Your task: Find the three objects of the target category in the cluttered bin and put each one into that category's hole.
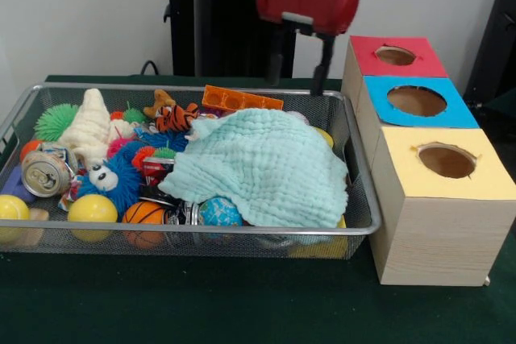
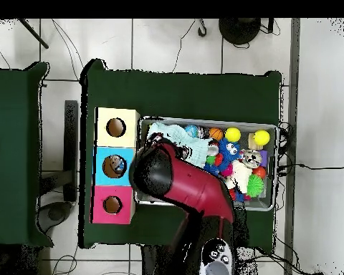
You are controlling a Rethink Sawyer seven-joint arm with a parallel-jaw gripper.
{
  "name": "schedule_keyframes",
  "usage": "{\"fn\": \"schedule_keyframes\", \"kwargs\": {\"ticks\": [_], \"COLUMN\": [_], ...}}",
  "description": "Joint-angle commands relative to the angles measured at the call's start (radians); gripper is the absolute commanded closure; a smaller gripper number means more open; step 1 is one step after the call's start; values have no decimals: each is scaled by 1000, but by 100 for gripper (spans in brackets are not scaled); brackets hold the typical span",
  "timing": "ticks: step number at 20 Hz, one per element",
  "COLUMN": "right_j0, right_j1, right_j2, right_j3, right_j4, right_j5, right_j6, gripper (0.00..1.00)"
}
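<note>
Wire mesh bin point(image 1: 359, 199) fills the centre-left of the front view; inside lie a mint cloth point(image 1: 262, 167), yellow balls point(image 1: 92, 209), a small basketball point(image 1: 145, 213), a crushed can point(image 1: 45, 173) and a tiger toy point(image 1: 176, 117); the gripper point(image 1: 298, 78) hangs above the bin's far right corner, jaws apart and empty; at right stand three boxes with holes: red point(image 1: 395, 55), blue point(image 1: 416, 101), yellow point(image 1: 446, 160).
</note>
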Motion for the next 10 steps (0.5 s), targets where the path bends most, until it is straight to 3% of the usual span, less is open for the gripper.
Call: {"fn": "schedule_keyframes", "kwargs": {"ticks": [1, 10], "right_j0": [-98, -143], "right_j1": [35, 72], "right_j2": [177, 253], "right_j3": [-57, -60], "right_j4": [-125, -187], "right_j5": [8, -49], "right_j6": [-74, -16], "gripper": [0, 0]}}
